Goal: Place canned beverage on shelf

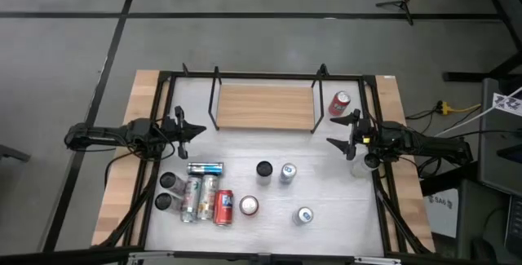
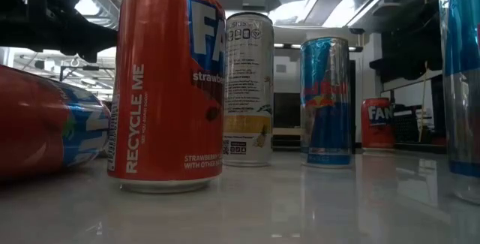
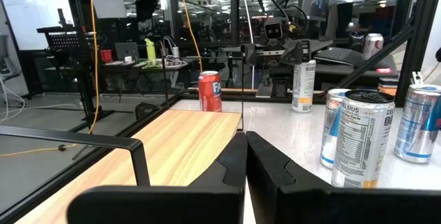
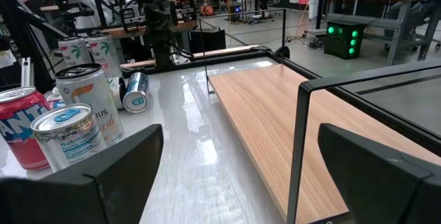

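Your right tool (image 1: pixel 339 130) hangs wide open at the shelf's (image 1: pixel 265 106) three o'clock end, near the red Fanta can (image 1: pixel 338 103); your left tool (image 1: pixel 189 128), closed and empty, waits at nine o'clock.

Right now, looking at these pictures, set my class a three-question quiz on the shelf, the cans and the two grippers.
1. True or false: the shelf holds no can.
2. Which gripper has its fingers spread: A) left gripper B) right gripper?
3. Fill in: the can nearest the right gripper is the ___ can.

Key: 1 true; 2 B; 3 red.
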`<action>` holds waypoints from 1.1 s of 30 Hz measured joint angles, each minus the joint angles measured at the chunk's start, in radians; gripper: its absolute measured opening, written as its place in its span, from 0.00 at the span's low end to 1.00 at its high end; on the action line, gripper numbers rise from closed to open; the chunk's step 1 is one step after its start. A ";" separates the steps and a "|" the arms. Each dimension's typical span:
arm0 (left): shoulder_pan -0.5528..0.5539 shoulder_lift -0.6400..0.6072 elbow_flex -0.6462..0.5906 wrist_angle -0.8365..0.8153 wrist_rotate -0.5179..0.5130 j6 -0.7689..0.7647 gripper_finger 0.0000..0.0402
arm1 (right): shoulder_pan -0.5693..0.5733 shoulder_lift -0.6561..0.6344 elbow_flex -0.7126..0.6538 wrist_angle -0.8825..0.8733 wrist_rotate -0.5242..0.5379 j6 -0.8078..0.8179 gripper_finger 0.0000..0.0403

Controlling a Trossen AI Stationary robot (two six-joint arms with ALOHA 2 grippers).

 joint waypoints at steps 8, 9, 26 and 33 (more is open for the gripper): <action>0.000 0.000 0.000 0.000 0.000 0.000 0.00 | 0.000 0.000 0.000 0.000 0.000 0.000 0.95; 0.000 0.000 0.000 0.000 0.000 0.000 0.00 | 0.000 0.000 0.000 0.000 0.000 0.000 0.95; 0.000 0.000 0.000 0.000 0.000 0.000 0.00 | 0.000 0.000 -0.002 0.024 0.000 0.153 0.95; 0.000 0.000 0.000 0.000 0.000 0.000 0.00 | 0.000 0.000 -0.002 0.180 -0.019 0.237 0.95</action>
